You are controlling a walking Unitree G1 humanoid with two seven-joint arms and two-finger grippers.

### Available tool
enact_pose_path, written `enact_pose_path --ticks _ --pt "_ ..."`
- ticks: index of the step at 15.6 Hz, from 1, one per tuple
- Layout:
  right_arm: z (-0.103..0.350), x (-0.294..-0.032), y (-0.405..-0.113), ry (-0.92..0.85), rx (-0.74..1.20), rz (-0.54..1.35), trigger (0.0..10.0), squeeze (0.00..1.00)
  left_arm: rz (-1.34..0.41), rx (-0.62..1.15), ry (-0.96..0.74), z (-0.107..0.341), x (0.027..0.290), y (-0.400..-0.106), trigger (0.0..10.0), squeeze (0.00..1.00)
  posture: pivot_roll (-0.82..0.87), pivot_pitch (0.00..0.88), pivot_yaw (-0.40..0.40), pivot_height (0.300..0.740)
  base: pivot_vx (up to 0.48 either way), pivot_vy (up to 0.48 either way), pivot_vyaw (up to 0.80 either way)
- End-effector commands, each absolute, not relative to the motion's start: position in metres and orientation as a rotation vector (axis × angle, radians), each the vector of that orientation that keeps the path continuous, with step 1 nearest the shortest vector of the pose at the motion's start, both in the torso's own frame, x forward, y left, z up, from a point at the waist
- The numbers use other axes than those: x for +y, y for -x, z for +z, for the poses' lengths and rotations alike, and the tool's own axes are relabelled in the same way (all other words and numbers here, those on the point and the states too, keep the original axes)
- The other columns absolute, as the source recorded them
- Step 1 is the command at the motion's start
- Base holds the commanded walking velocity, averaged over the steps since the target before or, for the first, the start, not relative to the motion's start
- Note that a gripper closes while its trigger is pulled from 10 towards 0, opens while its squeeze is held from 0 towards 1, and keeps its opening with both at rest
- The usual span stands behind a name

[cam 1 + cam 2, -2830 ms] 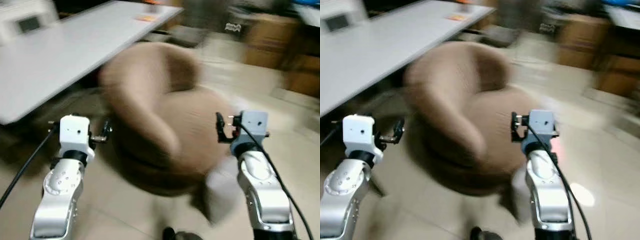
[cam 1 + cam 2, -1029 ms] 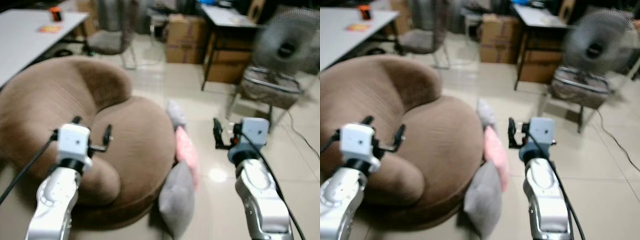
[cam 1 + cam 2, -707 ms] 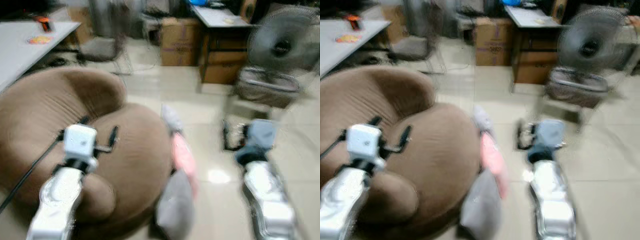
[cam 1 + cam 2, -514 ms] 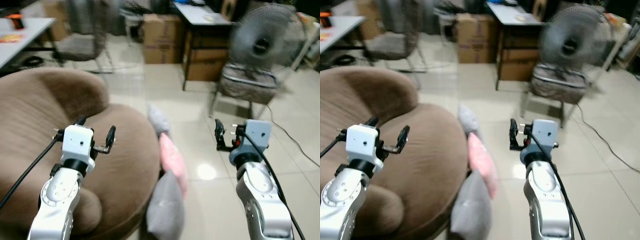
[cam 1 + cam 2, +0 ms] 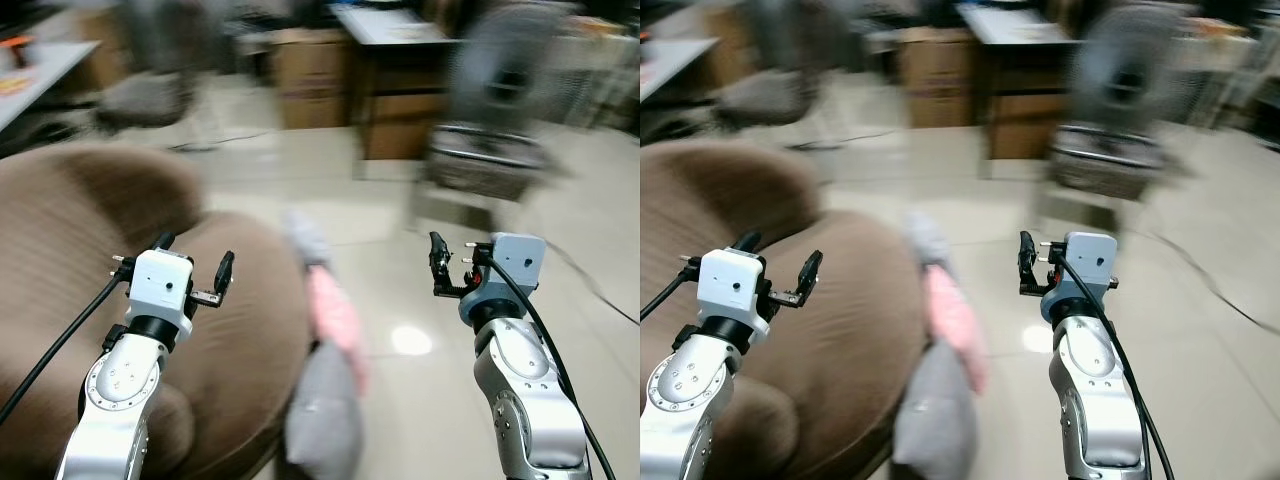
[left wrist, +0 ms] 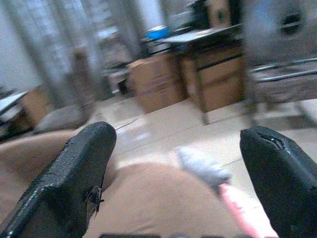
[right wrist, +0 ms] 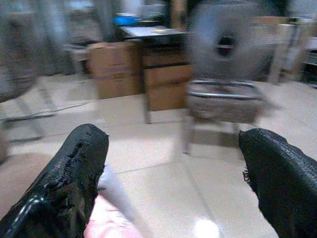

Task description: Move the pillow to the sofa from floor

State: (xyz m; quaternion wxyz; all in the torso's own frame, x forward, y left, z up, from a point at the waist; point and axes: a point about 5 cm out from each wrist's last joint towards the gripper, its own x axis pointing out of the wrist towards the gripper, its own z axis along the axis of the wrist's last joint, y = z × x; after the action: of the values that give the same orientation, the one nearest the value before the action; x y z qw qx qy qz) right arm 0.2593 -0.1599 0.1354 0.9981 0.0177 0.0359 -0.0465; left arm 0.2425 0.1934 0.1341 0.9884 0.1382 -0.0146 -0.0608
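Three pillows lean on the floor against the right side of a round brown sofa (image 5: 70,230): a pink pillow (image 5: 333,315) in the middle, a grey pillow (image 5: 322,420) nearest me and another grey pillow (image 5: 305,238) behind it. My left gripper (image 5: 195,258) is raised over the sofa seat, open and empty. My right gripper (image 5: 440,265) is held up over bare floor to the right of the pillows, open and empty too. The left wrist view looks past its fingers (image 6: 69,178) to the far grey pillow (image 6: 200,166) and the pink one (image 6: 245,210).
A standing fan (image 5: 500,80) and a metal chair (image 5: 485,165) are ahead on the right. A dark desk (image 5: 400,60) with cardboard boxes stands at the back. An office chair (image 5: 140,95) and a white table (image 5: 30,85) are at the back left. Tiled floor (image 5: 400,340) lies beside the pillows.
The camera has swung right, from the white table and sofa to the pillows, fan and desk. Both arms keep the same raised pose with fingers open.
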Motion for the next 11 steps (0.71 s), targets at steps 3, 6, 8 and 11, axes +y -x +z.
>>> enact_pose_path --ticks 3,6,8,11 --pt "0.1369 -0.1632 -0.2607 -0.045 0.076 -0.114 10.0 0.00 -0.137 -0.043 -0.286 0.1370 0.1899 -0.2474 10.0 0.00 -0.07 0.000 0.010 0.740 0.000 -0.480 0.00" --pt "0.1365 -0.1614 -0.2623 -0.041 0.088 -0.092 10.0 0.00 -0.121 -0.030 -0.271 0.1358 0.1917 -0.2500 10.0 0.00 -0.08 0.000 0.015 0.740 0.000 0.000 0.00" --pt "0.1357 -0.1595 -0.2652 -0.011 0.097 -0.068 10.0 0.00 -0.119 -0.027 -0.278 0.1353 0.1926 -0.2506 10.0 0.00 -0.08 0.000 0.018 0.740 0.000 0.000 0.00" --pt "0.1352 -0.1573 -0.2658 -0.021 0.098 -0.065 10.0 0.00 -0.120 -0.025 -0.281 0.1351 0.1927 -0.2512 10.0 0.00 -0.08 0.000 0.017 0.740 0.000 0.119 0.00"
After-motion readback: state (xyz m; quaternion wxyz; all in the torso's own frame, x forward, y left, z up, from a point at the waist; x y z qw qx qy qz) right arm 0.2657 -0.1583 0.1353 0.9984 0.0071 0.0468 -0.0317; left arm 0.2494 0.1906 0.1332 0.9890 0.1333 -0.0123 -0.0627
